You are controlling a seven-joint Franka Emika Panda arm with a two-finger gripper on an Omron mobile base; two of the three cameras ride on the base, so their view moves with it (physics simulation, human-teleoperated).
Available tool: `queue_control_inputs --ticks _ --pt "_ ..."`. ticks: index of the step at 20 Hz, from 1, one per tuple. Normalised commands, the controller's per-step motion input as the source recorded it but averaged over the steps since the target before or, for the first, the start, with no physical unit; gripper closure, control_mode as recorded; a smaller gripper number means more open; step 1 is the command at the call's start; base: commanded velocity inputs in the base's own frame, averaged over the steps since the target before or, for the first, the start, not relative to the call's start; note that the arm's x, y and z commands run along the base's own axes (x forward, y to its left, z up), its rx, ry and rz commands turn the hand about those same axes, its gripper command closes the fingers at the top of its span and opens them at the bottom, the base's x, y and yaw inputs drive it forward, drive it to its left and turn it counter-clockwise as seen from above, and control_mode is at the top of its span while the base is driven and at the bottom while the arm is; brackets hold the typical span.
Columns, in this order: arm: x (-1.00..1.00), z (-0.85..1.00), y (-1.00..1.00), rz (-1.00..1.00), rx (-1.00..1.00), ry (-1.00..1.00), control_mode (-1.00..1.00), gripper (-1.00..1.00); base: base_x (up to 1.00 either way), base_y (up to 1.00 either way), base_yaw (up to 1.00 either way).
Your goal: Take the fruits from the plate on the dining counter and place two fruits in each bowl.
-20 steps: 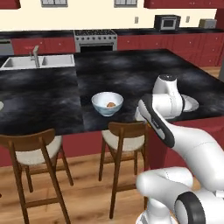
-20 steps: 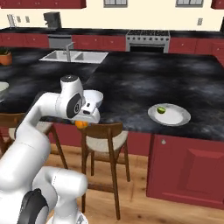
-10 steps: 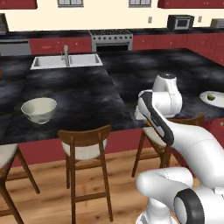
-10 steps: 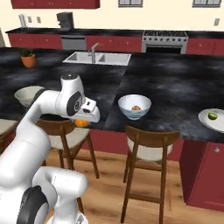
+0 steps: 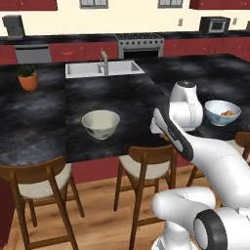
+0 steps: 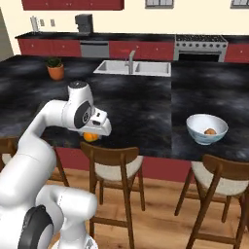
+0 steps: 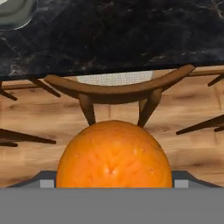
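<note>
My gripper [image 6: 93, 134] is shut on the bright orange fruit [image 6: 90, 137], held over the near edge of the dining counter [image 6: 146, 116]. In the hand view the orange fruit [image 7: 113, 153] bulges between the jaws of the gripper [image 7: 113, 181], above a chair back and wood floor. One bowl [image 5: 100, 123] stands on the dining counter [image 5: 44, 122], left of the arm, with nothing showing inside; its rim is the bowl [image 7: 13, 11] at the hand view's top left. The other bowl [image 5: 222, 112] [image 6: 206, 129] holds a tan fruit [image 6: 210, 131]. The plate is out of view.
Wooden stools [image 5: 146, 168] [image 6: 114, 165] line the counter's near side, one directly under the gripper. A sink with tap [image 5: 103, 68] is set into the counter behind, a potted plant [image 5: 28, 78] stands at far left, and a stove [image 5: 139, 44] sits against the back wall.
The whole picture has slid right: the base has driven left along the counter. The plate has passed out of sight and a second bowl has come in. The gripper keeps the orange.
</note>
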Motion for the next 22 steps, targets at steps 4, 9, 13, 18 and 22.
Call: queue_control_inputs --ticks 4,9,13,18,22 --pt "0.0 0.0 0.0 0.0 0.0 0.0 1.0 1.0 0.18 0.85 0.0" --pt "0.0 0.0 0.0 0.0 0.0 0.0 1.0 1.0 0.35 0.65 0.0" --pt "0.0 0.0 0.0 0.0 0.0 0.0 1.0 1.0 0.36 -0.04 0.0" --pt "0.0 0.0 0.0 0.0 0.0 0.0 1.0 1.0 0.58 -0.03 0.0" --pt "0.0 0.0 0.0 0.0 0.0 0.0 1.0 1.0 0.69 -0.05 0.0"
